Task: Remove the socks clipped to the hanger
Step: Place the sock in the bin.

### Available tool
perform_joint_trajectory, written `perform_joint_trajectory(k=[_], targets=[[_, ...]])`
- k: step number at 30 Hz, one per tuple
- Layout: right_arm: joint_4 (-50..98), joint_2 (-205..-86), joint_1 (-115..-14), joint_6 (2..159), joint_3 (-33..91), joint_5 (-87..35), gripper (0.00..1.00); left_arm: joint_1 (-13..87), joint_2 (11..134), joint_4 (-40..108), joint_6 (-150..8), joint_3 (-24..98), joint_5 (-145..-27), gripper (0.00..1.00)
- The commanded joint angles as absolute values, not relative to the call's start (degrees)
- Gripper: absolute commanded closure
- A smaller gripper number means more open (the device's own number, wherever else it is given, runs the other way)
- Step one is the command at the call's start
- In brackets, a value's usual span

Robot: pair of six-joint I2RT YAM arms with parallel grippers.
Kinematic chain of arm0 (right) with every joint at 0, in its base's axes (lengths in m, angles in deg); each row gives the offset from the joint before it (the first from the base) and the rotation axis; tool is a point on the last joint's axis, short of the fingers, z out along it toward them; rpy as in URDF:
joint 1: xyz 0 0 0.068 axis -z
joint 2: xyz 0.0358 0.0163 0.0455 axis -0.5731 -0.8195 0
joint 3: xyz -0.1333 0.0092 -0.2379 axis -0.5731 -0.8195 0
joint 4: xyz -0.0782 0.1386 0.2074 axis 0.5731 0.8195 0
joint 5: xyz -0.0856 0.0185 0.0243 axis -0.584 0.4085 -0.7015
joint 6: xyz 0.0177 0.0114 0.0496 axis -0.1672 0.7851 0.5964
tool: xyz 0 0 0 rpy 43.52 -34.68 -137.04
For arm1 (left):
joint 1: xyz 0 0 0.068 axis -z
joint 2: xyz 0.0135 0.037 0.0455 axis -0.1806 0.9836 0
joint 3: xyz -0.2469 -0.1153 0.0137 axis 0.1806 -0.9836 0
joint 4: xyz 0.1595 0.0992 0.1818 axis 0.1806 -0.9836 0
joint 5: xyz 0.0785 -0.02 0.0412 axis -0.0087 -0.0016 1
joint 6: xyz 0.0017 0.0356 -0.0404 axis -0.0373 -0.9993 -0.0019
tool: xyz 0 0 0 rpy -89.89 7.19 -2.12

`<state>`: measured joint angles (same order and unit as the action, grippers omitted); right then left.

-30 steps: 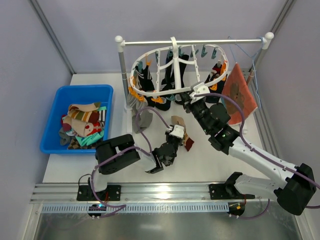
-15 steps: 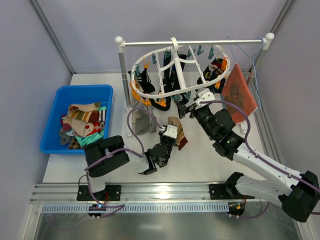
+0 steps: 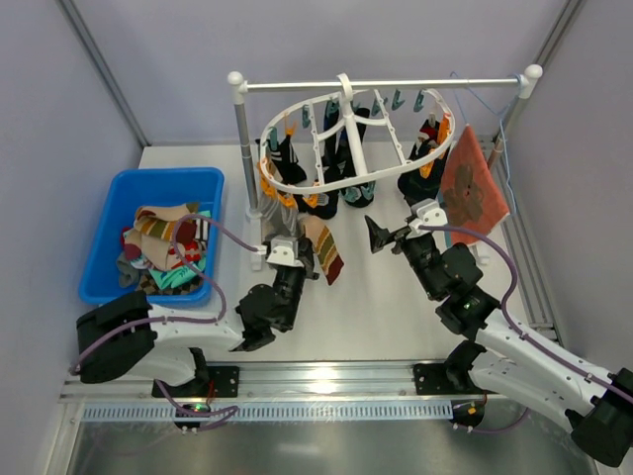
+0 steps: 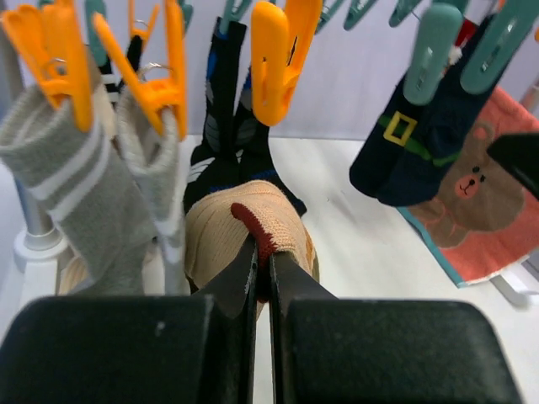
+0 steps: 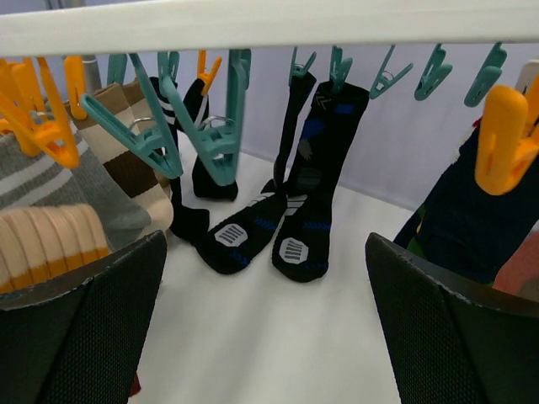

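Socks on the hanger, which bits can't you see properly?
- Beige sock: left wrist view, lower part hidden behind the left end effector.
- Hanger: right wrist view, cut off by the top edge.
- Socks in the blue bin: top view, lower ones buried under the pile.

White-and-black arms [image 3: 539,344] trail looping purple cables [image 3: 485,237].

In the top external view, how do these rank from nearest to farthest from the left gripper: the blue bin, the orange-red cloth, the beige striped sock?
1. beige striped sock: pinched in the left gripper, on its right side.
2. blue bin: off to the left.
3. orange-red cloth: hanging far to the right.
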<state>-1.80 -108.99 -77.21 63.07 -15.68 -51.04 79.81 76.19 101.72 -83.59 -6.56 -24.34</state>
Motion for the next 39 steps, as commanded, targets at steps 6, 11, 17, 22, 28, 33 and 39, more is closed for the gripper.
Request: perform_joint_trajectory(k=[6, 11, 17, 22, 28, 33, 39], targets=[[-4.6, -108.1, -77.1, 64.3, -17.1, -53.9, 0.0, 78.9, 61.6, 91.3, -80.1, -11.6, -19.2, 1.0], [-4.9, -108.0, -77.1, 64.4, -17.5, -54.4, 0.0, 75.9, 55.1, 84.2, -77.2, -13.5, -20.8, 1.0], [-5.1, -107.1, -77.0, 64.5, -18.1, -54.6, 0.0, 64.5, 47.2, 72.7, -66.0, -15.5, -30.3, 1.0], [-5.2, -107.5, -77.1, 64.5, -18.1, -54.5, 0.0, 60.9, 42.9, 70.4, -66.1, -16.5, -28.7, 1.0], [-5.3, -107.6, -77.0, 64.5, -18.1, -54.7, 0.0, 50.7, 40.5, 66.3, -59.5, -16.3, -35.9, 1.0], [-5.2, -107.6, -77.1, 64.4, -18.1, -54.7, 0.01, 39.2, 40.1, 62.6, -54.8, -13.8, -43.5, 1.0], [-5.3, -108.1, -77.1, 64.3, -18.1, -55.0, 0.0, 26.5, 44.0, 61.8, -48.5, -10.8, -52.2, 1.0]])
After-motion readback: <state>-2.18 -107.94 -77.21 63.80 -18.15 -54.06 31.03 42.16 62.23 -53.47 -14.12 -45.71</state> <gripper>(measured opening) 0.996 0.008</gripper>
